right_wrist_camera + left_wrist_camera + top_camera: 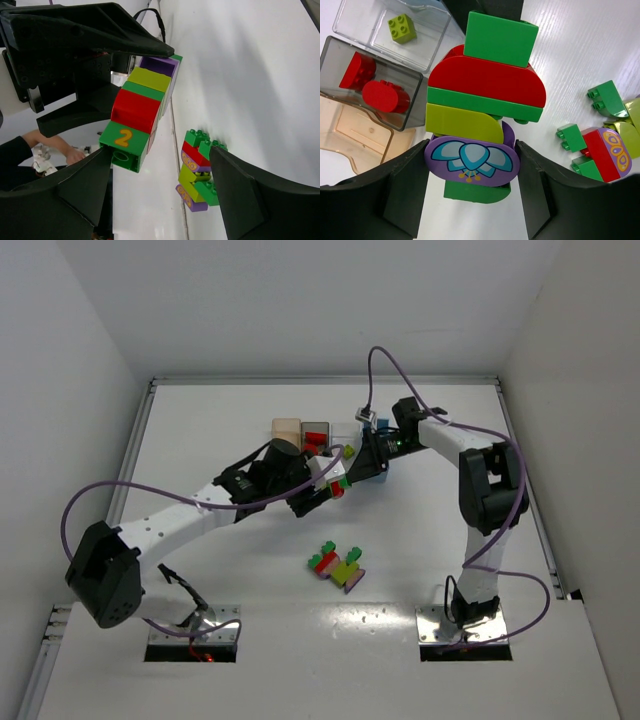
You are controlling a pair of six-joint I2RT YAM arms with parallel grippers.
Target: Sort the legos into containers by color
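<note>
Lego stack [482,100] is clamped in the left pincer [470,167]: six pieces, green, red, green, lime, purple with a flower print, green. Fingers [395,190] are closed on the purple end, one on each flank. The stack sits above the middle of the desk [410,560], just beside the row of bins.

The right pincer [160,150] is spread wide and grips nothing. The far end of the stack, a green brick marked "2", lies between its fingers, close against the left one. Cannot tell whether it touches.

Bins, left wrist view:
- grey bin [375,55]: two red bricks [385,95], side by side.
- clear bin [365,22]: one lime brick [401,27], studs up.
- tan bin [360,130]: nothing seen inside.
- light blue bin [384,469]: mostly hidden under the right pincer, contents not visible.

Grey sits between tan and clear, walls touching.

A loose cluster [338,565] lies nearer the arm bases, well apart from the bins: green, red, lime and purple pieces joined.

Desk edges: a raised rail runs along the far and left sides, with walls close behind. Bare desk lies both sides of the loose cluster and in the far corners. Both arms converge just in front of the bin row, their pincers nearly meeting.
</note>
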